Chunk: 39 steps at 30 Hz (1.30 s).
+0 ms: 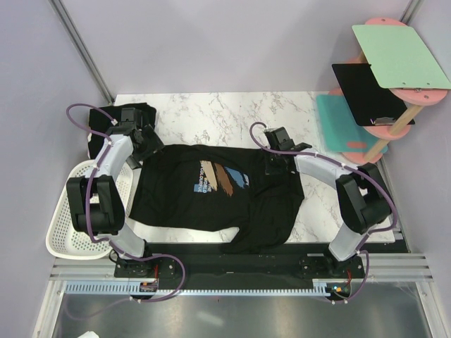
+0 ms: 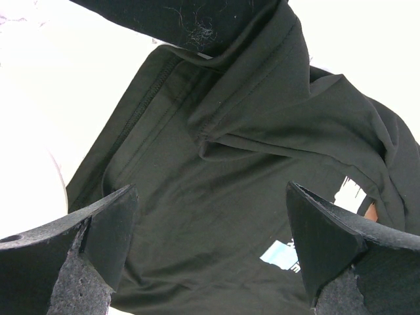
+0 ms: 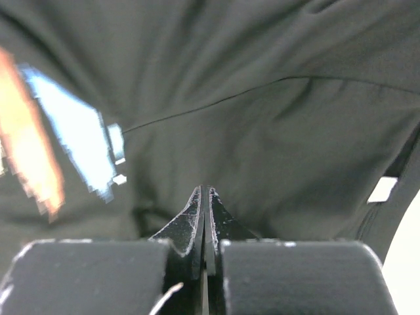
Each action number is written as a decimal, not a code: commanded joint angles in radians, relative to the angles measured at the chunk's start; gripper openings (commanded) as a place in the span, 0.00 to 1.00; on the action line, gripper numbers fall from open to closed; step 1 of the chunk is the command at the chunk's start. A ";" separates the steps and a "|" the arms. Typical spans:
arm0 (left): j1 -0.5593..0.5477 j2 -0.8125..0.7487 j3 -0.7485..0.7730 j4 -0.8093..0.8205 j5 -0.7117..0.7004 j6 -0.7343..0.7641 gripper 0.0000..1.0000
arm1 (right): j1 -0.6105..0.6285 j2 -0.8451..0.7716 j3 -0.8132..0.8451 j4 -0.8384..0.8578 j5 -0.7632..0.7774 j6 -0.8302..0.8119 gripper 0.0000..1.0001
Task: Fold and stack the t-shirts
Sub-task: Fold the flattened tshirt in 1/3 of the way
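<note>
Top external view shows the printed t-shirt (image 1: 211, 201) spread chest-up in the middle of the marble table (image 1: 211, 113), its blue, brown and white print (image 1: 220, 178) near the centre of the cloth. A second black t-shirt (image 1: 106, 116) lies folded at the table's 10 o'clock corner, partly under the left arm.

We see the left gripper (image 1: 146, 144) at the spread shirt's 10 o'clock edge. In the left wrist view its fingers (image 2: 98, 230) stand wide apart, released, holding nothing, with dark cloth (image 2: 216, 190) rumpled between and beyond them and a bit of the print (image 2: 282, 256) toward 5 o'clock.

The right gripper (image 1: 273, 163) sits on the shirt's 2 o'clock side. In the right wrist view (image 3: 203, 197) its jaws are pressed tight together, tips against the black fabric (image 3: 275, 131). We cannot tell whether a fold is pinched between them. The print (image 3: 79, 141) shows blurred at 9 o'clock.

A white basket (image 1: 60, 232) sits off the table at 8 o'clock. At 2 o'clock stands a pink rack (image 1: 394, 127) carrying a green board (image 1: 402, 56), a black panel (image 1: 366, 91) and a teal mat (image 1: 338, 123).
</note>
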 commanded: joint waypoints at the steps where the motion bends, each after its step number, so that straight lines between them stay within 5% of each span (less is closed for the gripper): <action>1: -0.003 -0.038 0.000 0.001 -0.005 0.029 1.00 | -0.020 0.073 0.060 0.011 0.012 -0.021 0.00; 26: -0.003 -0.026 -0.010 0.003 -0.002 0.026 1.00 | -0.018 -0.142 -0.132 -0.193 -0.088 -0.058 0.00; 39: -0.003 -0.026 -0.019 0.003 -0.002 0.028 1.00 | -0.018 -0.145 0.014 -0.165 -0.058 -0.034 0.00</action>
